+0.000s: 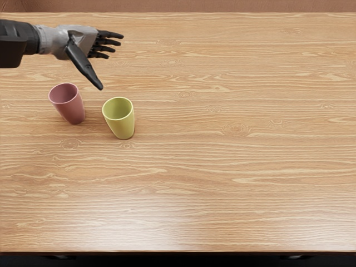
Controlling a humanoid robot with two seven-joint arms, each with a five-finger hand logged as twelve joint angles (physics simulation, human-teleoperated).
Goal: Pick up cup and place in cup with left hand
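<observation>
The left hand (75,43) is over the far left part of the surface (233,183), its fingers (111,35) spread wide, holding nothing and pointing to the right. Both cups lie from them toward the near edge: the pink cup (74,111) down and to the left of the fingertips, the yellow-green cup (123,127) more nearly straight down. The thumb (84,65) slants toward the gap between the two rims. Each cup stands upright, long axis vertical, so the hand probably has to travel nearward, sink and close around a side wall.

The cups are just beside each other, apart, the yellow-green one further right and slightly closer to the near edge. Both mouths face up, with nothing visible inside either. Neither is nested yet; which should be lifted, the task leaves unsaid.
</observation>
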